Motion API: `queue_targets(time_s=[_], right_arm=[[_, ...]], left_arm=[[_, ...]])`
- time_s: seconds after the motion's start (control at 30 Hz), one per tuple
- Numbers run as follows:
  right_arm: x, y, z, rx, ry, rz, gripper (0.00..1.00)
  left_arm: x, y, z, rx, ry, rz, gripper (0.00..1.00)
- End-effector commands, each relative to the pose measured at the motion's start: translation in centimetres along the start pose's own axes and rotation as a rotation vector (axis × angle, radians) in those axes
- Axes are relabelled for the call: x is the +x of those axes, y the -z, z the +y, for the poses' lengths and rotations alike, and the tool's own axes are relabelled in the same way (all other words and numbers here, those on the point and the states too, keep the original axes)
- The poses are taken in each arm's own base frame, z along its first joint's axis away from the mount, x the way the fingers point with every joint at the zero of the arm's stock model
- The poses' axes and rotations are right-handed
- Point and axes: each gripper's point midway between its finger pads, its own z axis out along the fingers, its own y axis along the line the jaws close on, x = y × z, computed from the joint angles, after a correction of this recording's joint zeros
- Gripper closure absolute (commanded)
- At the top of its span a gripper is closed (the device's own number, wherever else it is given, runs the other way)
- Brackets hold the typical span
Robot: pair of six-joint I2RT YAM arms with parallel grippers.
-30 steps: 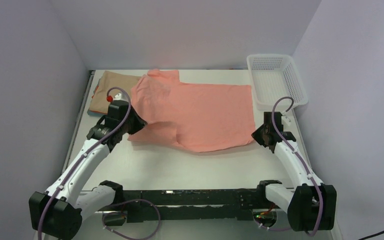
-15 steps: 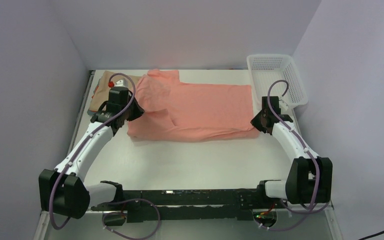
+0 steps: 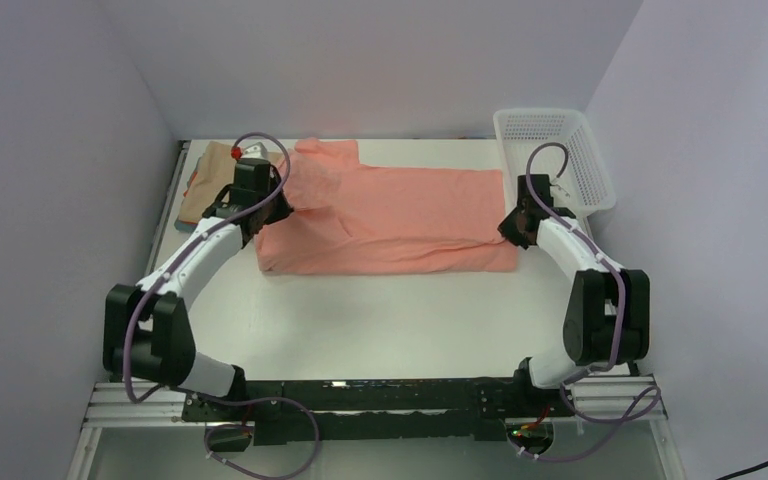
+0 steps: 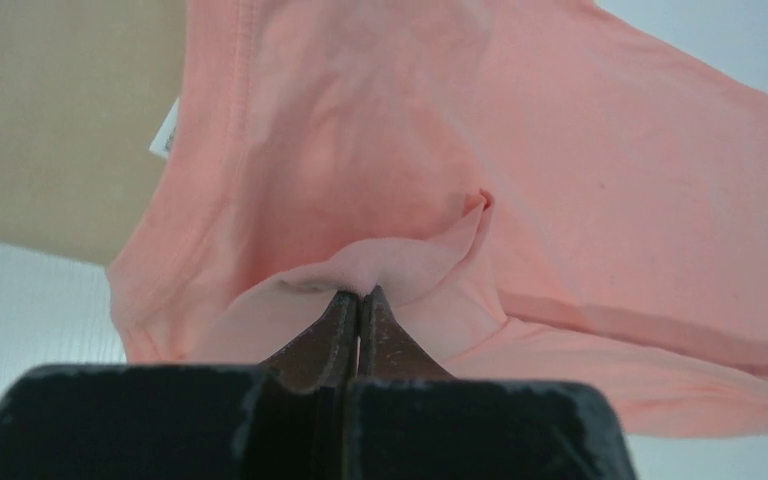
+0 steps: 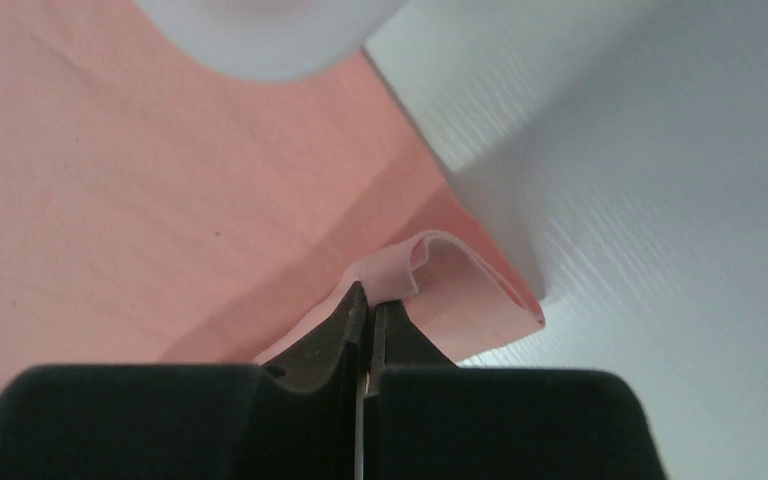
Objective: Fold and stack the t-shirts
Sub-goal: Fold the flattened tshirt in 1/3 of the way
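The salmon-pink t-shirt (image 3: 390, 215) lies across the far half of the table, its near edge folded over toward the back. My left gripper (image 3: 278, 212) is shut on a pinch of the shirt's left fold (image 4: 380, 268). My right gripper (image 3: 510, 226) is shut on the shirt's right hem corner (image 5: 430, 262). A folded tan t-shirt (image 3: 210, 170) lies at the far left, partly under the pink one; it also shows in the left wrist view (image 4: 60, 120). Edges of blue and reddish shirts are visible under the tan one.
A white mesh basket (image 3: 552, 160) stands at the far right corner, close behind the right gripper; its rim shows in the right wrist view (image 5: 260, 40). White walls close in the table on three sides. The bare white tabletop (image 3: 380, 320) lies between the shirt and the arm bases.
Both grippers have carried the shirt's near edge away from the bases toward the back, folding the shirt over itself into a narrower band.
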Motion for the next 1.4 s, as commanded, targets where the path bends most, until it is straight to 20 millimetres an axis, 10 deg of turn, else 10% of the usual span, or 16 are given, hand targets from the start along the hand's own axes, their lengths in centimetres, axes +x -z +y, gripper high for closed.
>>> queue_targets(time_s=[0.0,0.17,0.4,0.63,0.93,1.2,1.37], right_arm=[[-3.8,-1.5,1.4,0.023,-0.02,-0.104,0.97],[-4.2,-1.3,2.2,0.025,-0.004,-0.083,0.75],[-3.6,0.8,2.9,-0.053,0.017,-0.073,0.35],[-0.1,2.5,4.9,-0.156,0.101,-0.025,0.01],[7.7,-0.8,7.6,-0.235,0.295,0.125,0.0],[10.6,-3.7,4.5,-0.117,0.339,0.205,0.0],[12.4,-3.2,1.0,-0.044,0.345,0.253,0.0]], left_arm=[[-4.4,-2.9,-0.6,-0.025,-0.015,-0.146,0.95],[-4.8,-4.7,-1.5,-0.027,-0.046,-0.097,0.43],[-5.2,-2.6,-3.2,0.071,-0.05,-0.125,0.03],[-1.2,0.8,-7.4,0.241,-0.1,-0.041,0.01],[8.5,-3.1,-7.6,0.276,-0.111,0.199,0.01],[15.3,-7.2,-5.3,0.148,-0.14,0.384,0.01],[20.0,-6.4,-3.9,0.111,-0.14,0.509,0.01]])
